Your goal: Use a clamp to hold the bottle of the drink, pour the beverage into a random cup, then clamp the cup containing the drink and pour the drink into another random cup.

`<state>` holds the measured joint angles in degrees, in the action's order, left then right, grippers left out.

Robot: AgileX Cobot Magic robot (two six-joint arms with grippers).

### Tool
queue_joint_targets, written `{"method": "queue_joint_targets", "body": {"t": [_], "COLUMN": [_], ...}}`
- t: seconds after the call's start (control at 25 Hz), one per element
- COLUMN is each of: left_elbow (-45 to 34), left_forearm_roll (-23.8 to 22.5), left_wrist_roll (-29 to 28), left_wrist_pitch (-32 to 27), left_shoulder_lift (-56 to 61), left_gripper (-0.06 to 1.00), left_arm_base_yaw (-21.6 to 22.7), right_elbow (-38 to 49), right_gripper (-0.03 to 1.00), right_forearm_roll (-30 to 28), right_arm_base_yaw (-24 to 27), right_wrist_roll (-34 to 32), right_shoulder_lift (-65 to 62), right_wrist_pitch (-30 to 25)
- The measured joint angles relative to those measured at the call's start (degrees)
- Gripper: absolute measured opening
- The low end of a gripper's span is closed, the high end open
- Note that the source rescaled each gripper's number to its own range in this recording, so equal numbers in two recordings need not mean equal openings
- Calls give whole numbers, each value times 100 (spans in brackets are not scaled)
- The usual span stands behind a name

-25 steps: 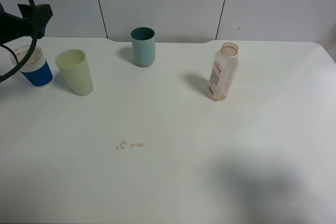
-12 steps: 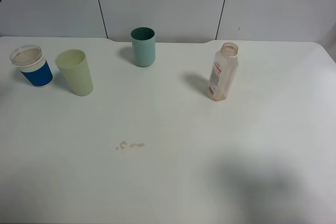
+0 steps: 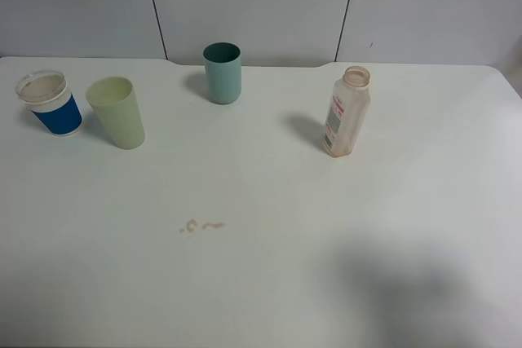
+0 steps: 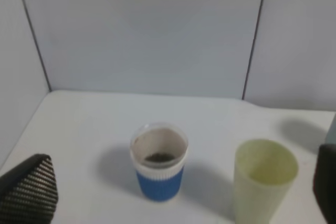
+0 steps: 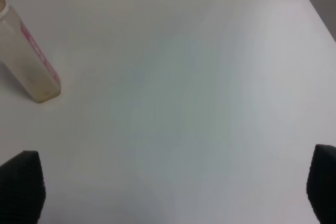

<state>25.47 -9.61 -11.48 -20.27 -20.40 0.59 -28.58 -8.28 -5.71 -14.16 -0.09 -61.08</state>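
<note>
The bottle of the drink (image 3: 347, 112) stands upright and uncapped at the right of the table, also seen in the right wrist view (image 5: 29, 61). The pale yellow-green cup (image 3: 116, 112) stands at the left beside the short blue cup (image 3: 50, 103). In the left wrist view the blue cup (image 4: 159, 163) holds a little brown beverage (image 4: 159, 157), and the yellow-green cup (image 4: 264, 182) looks empty. My left gripper (image 4: 181, 182) is open, back from both cups. My right gripper (image 5: 172, 184) is open over bare table, apart from the bottle. Neither gripper shows in the exterior view.
A darker teal tumbler (image 3: 222, 72) stands at the back middle. A few brown drops (image 3: 202, 225) lie on the white table (image 3: 326, 283) left of centre. Grey wall panels close off the table's far edge.
A second ago the left arm hung over the blue cup at the upper left of the exterior view; it has since drawn out of that view. The cups and bottle have not moved.
</note>
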Motion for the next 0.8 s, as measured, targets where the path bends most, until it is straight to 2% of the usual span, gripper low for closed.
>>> {"method": "queue_joint_targets", "body": {"t": [0.2,0.4,0.8], "left_elbow": [93,321,613], "left_forearm_roll": [41,-16,-84], "left_wrist_roll": [0,0,0], "left_wrist_pitch": [-1019,-2282,-4374], "left_shoulder_lift": [750,1186,1608], "left_gripper": [97,95,93], "left_arm_base_yaw": [0,0,0], "right_elbow": [0,0,0], "right_gripper": [100,100,100], "right_forearm_roll": [0,0,0], "right_arm_base_yaw": [0,0,0], "right_wrist_roll": [0,0,0], "right_shoulder_lift": [0,0,0], "right_wrist_pitch": [0,0,0]}}
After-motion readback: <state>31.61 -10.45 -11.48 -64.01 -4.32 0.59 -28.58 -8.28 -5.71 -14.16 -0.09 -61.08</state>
